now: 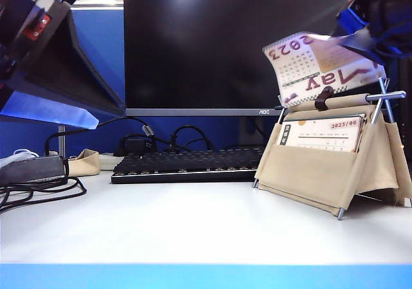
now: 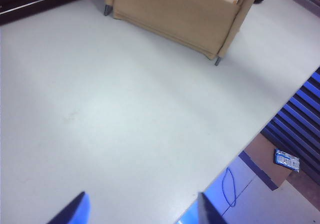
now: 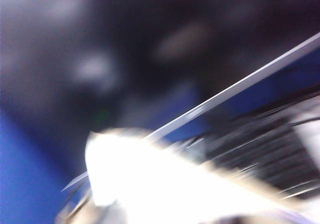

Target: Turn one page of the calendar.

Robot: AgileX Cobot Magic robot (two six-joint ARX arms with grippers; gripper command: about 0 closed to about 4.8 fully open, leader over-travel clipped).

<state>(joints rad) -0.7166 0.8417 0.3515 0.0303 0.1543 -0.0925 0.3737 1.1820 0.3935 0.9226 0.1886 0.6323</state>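
Page (image 1: 322, 67) flipped up over calendar (image 1: 328, 167) top, arcing toward right gripper (image 1: 376, 41) at its far edge; grip unclear. Left gripper (image 2: 142, 209) open, well apart over table (image 2: 125, 124).

Beige fabric pocket-stand desk calendar (image 1: 328, 167): on white table (image 1: 193, 228), right side, in front of black monitor (image 1: 212, 44).
White card page marked 2023 and May (image 1: 318, 67): upside down above the stand's top rod, curled, far edge at right gripper (image 1: 370, 41).
White sheet marked 2023/06 (image 1: 325, 133): in the stand's front pocket, upright.
Black keyboard (image 1: 187, 163): left of calendar, below monitor.
Black cables (image 1: 38, 189): far left on table.
Left gripper (image 2: 140, 209): above bare table, well apart from calendar (image 2: 180, 14).
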